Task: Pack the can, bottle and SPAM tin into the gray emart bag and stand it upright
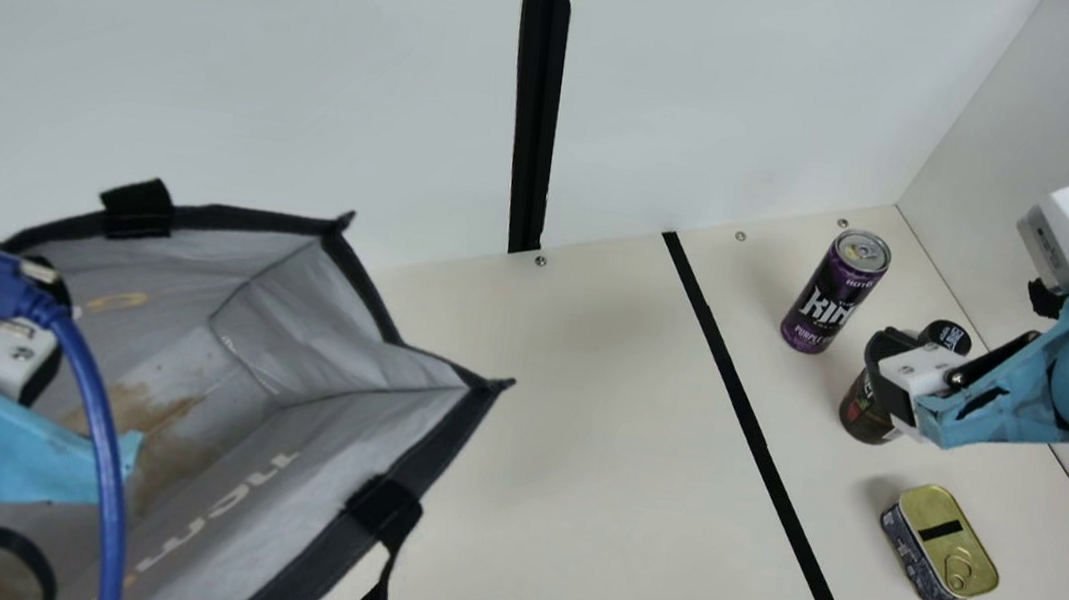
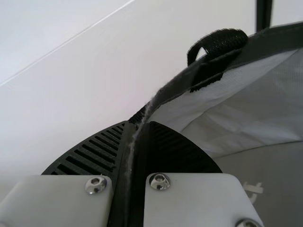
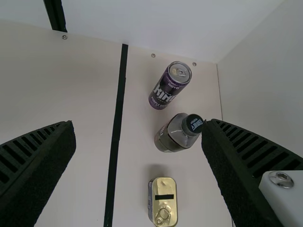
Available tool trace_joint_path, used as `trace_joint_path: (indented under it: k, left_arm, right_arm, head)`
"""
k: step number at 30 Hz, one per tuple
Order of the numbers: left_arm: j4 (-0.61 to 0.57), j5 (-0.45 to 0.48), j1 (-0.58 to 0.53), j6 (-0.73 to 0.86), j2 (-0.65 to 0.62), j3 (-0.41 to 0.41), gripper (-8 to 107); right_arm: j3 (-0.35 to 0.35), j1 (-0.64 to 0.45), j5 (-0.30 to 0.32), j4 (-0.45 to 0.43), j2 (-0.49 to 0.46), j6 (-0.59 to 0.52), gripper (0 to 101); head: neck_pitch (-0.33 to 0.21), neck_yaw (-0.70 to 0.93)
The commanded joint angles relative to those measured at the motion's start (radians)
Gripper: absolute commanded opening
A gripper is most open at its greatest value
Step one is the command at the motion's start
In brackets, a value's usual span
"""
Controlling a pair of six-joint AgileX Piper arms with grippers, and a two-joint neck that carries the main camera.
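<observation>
Left wrist view: L fingers [image 1: 42, 378] hold bag rim [image 2: 279, 40]; R wrist: R fingers [image 1: 881, 348] wide, nr bottle [image 3: 176, 136].

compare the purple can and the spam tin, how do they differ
The can is a tall, slim cylinder, while the tin is low and boxy with rounded corners. The can has a round silver lid; the tin has a gold one with a black strip across it. The can's side is purple, the tin's dark bluish. Both sit lid up on the table, outside the bag, and each lid has a pull tab.
</observation>
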Motion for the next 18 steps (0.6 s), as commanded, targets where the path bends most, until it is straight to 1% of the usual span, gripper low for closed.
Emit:
trace_joint_path:
  k: [1, 4, 8, 12, 18]
  left_arm:
    - [0.087, 0.002, -0.005, -0.026, -0.002, 0.019, -8]
    - [0.182, 0.002, -0.022, -0.073, -0.004, 0.058, -8]
    - [0.255, 0.002, -0.039, -0.133, -0.007, 0.120, -8]
    - [0.293, 0.002, -0.054, -0.191, -0.009, 0.186, -8]
    - [0.317, 0.002, -0.078, -0.258, -0.009, 0.266, -8]
  right_arm:
    - [0.000, 0.000, 0.000, 0.000, 0.000, 0.000, 95]
    - [0.000, 0.000, 0.000, 0.000, 0.000, 0.000, 95]
    - [0.000, 0.000, 0.000, 0.000, 0.000, 0.000, 95]
    - [0.000, 0.000, 0.000, 0.000, 0.000, 0.000, 95]
    - [0.000, 0.000, 0.000, 0.000, 0.000, 0.000, 95]
  head:
    - [-0.023, -0.001]
    - [-0.023, -0.001]
    - [-0.023, -0.001]
    - [-0.023, -0.001]
    - [-0.023, -0.001]
